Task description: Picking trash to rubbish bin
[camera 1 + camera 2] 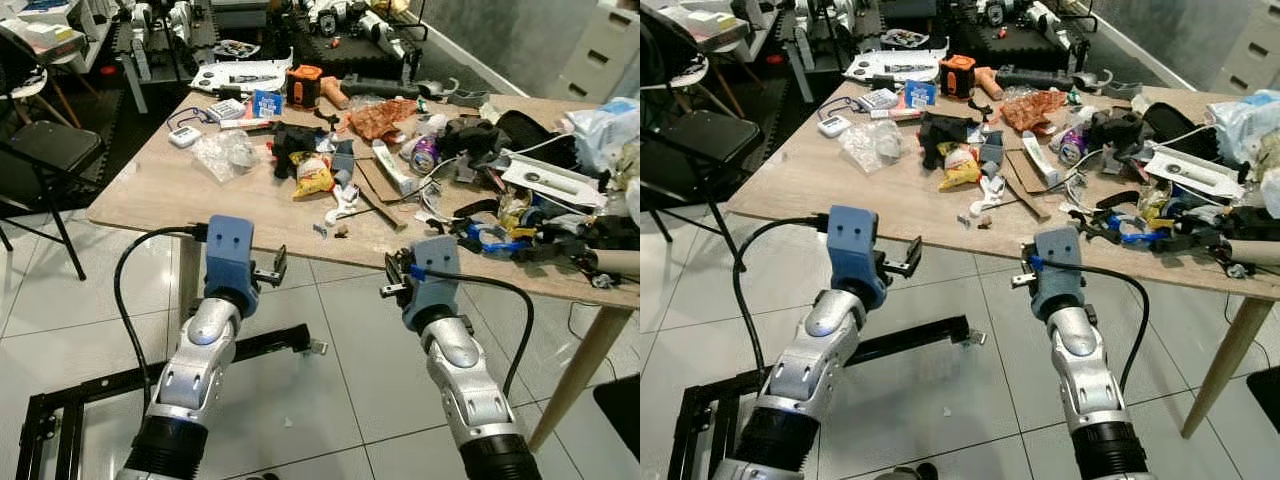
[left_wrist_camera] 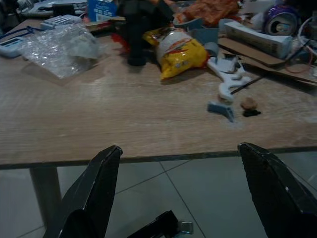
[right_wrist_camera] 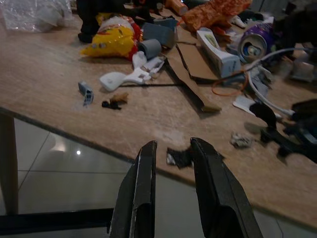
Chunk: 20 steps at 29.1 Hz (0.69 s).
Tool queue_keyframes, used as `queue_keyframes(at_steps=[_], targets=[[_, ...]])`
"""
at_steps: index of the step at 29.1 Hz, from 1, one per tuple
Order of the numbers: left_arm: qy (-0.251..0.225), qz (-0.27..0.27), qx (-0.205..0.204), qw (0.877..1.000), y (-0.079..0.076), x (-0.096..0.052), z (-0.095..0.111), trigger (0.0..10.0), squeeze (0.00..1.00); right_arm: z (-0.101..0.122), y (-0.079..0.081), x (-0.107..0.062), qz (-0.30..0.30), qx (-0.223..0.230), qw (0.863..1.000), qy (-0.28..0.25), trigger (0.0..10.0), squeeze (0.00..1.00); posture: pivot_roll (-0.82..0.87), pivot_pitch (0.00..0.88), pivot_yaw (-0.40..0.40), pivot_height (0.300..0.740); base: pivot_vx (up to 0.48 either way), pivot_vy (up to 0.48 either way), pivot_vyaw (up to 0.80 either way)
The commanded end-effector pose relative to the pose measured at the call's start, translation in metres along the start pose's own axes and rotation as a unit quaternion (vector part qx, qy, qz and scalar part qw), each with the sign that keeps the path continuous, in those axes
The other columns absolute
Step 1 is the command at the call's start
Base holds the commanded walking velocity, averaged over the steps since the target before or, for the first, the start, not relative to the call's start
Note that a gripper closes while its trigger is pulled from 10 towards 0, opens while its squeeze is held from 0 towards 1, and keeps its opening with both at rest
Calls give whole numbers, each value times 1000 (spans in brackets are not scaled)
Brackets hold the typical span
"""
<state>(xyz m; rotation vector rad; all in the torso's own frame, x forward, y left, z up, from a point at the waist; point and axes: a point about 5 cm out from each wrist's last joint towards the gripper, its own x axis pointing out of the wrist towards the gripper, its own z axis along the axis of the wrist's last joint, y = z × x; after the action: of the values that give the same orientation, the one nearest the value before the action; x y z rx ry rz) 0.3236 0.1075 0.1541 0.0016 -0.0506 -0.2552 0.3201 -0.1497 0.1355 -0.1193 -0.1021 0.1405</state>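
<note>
Trash like the yellow bag (image 2: 181, 49) lies mid-desk (image 1: 170, 190). We hold our left gripper (image 2: 183, 191) wide, our right gripper (image 3: 171, 148) narrow, near the edge. Far clutter looks blurry.

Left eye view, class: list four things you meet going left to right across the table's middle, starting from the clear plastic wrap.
Clear plastic wrap → yellow snack bag → white carton → purple can.

Both arms hover before the cluttered table (image 1: 820, 195), near a yellow wrapper (image 1: 960, 175), perhaps a snack bag.
</note>
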Motion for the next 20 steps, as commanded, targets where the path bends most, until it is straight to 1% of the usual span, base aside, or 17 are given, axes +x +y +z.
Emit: queue_keyframes(at_steps=[1, 3, 6, 8, 13, 20], targets=[[9, -5, 3, 1000, -3, -1, -5, 10000, 0, -3, 0, -3, -3, 9, 1000, 4, 10000, 0, -46, 128, 15, 740, 0, -480, 0], [10, -3, 3, 1000, -3, -1, -5, 10000, 0, -3, 0, -3, -3, 9, 1000, 4, 10000, 0, -48, 125, 15, 740, 0, -480, 0], [15, 3, -10, 1000, -2, -2, -7, 10000, 0, -4, 0, -3, -2, 10, 1000, 4, 10000, 0, -48, 125, 15, 740, 0, 0, 0], [16, 3, -12, 1000, -2, -2, -8, 10000, 0, -4, 0, -3, -2, 10, 1000, 4, 10000, 0, -48, 125, 15, 740, 0, 0, 0], [28, -8, -9, 1000, -3, -2, -11, 10000, 0, -4, 0, -3, -3, 10, 1000, 4, 10000, 0, -49, 123, 12, 740, 0, 0, 0], [33, -5, -6, 999, -4, -2, -13, 10000, 0, -3, -2, -3, -5, 9, 1000, 4, 10000, 0, -53, 120, 8, 740, 0, 0, 0]])
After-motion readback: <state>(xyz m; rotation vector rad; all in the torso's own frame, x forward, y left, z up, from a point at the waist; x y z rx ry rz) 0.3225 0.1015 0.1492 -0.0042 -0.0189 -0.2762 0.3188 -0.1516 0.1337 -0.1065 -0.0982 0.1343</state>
